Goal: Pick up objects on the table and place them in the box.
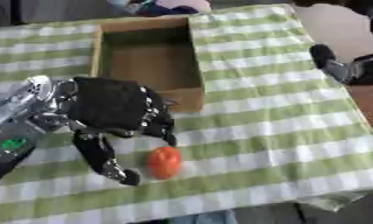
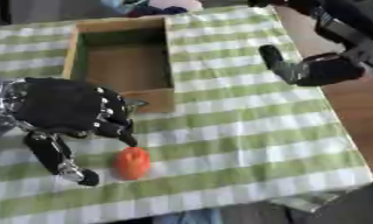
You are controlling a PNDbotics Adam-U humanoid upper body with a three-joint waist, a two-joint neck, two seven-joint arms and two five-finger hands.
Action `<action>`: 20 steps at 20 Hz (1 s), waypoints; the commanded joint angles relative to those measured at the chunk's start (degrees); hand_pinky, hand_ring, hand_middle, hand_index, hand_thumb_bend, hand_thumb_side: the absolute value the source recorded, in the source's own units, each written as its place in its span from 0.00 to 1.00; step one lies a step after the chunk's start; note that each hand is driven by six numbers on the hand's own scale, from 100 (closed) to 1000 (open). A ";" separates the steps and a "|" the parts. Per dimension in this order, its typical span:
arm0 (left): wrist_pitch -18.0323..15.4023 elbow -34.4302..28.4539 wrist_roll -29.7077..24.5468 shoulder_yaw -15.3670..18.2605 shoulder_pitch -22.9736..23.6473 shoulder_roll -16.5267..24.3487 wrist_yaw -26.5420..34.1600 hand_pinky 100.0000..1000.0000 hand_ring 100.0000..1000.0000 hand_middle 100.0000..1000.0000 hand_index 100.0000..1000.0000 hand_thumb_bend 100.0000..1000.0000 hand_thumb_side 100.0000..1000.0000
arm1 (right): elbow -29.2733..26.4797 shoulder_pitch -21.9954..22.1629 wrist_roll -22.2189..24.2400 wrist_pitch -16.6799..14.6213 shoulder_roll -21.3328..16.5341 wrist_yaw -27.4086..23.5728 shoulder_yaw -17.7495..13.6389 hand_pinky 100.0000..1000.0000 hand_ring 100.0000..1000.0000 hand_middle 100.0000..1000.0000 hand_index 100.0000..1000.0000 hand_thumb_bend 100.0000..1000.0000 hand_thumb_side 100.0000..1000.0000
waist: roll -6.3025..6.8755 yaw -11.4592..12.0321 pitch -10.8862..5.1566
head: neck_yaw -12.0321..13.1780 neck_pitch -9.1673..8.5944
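1. Hovering over the green checked cloth (image 1: 281, 109), the left hand (image 1: 117, 109) has its thumb and fingers spread, holding nothing.
2. The orange thing (image 1: 164, 162) lies just right of the thumb, near the front edge.
3. The cardboard box (image 1: 147, 57) sits farther back.
4. The right hand (image 2: 312, 70) is far right; I cannot tell its fingers.

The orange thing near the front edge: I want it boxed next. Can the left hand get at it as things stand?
Probably yes. The left hand hangs just above the orange thing, thumb and fingers spread to either side, and nothing lies between them. The box stands open close behind.
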 commanded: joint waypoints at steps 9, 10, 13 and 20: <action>-17.97 -2.14 -17.69 0.01 1.50 3.01 -2.23 0.67 0.62 0.58 0.79 0.41 0.40 | -0.32 -0.76 -0.09 -0.19 -0.89 -0.35 -0.58 0.75 0.77 0.78 0.95 0.00 0.54 | -0.20 0.10 -0.73 | -0.68 -0.80; -17.97 -2.17 -17.54 -0.09 1.58 3.01 -2.24 0.67 0.62 0.58 0.79 0.41 0.39 | -0.32 -0.76 -0.09 -0.20 -0.87 -0.36 -0.57 0.75 0.77 0.78 0.95 0.00 0.54 | -0.22 0.08 -0.73 | -0.72 -0.83; -17.97 -2.01 -17.66 -0.60 1.92 2.94 -2.30 0.66 0.62 0.58 0.79 0.38 0.37 | -0.29 -0.78 -0.07 -0.23 -0.84 -0.38 -0.56 0.75 0.77 0.78 0.95 0.00 0.54 | -0.22 -0.01 -0.69 | -0.85 -0.86; -17.97 -1.23 -19.33 -1.53 3.09 2.52 -2.84 0.66 0.61 0.57 0.79 0.38 0.41 | -0.26 -0.86 0.01 -0.33 -0.79 -0.43 -0.52 0.75 0.77 0.78 0.95 0.00 0.54 | -0.05 -0.18 -0.61 | -1.08 -1.01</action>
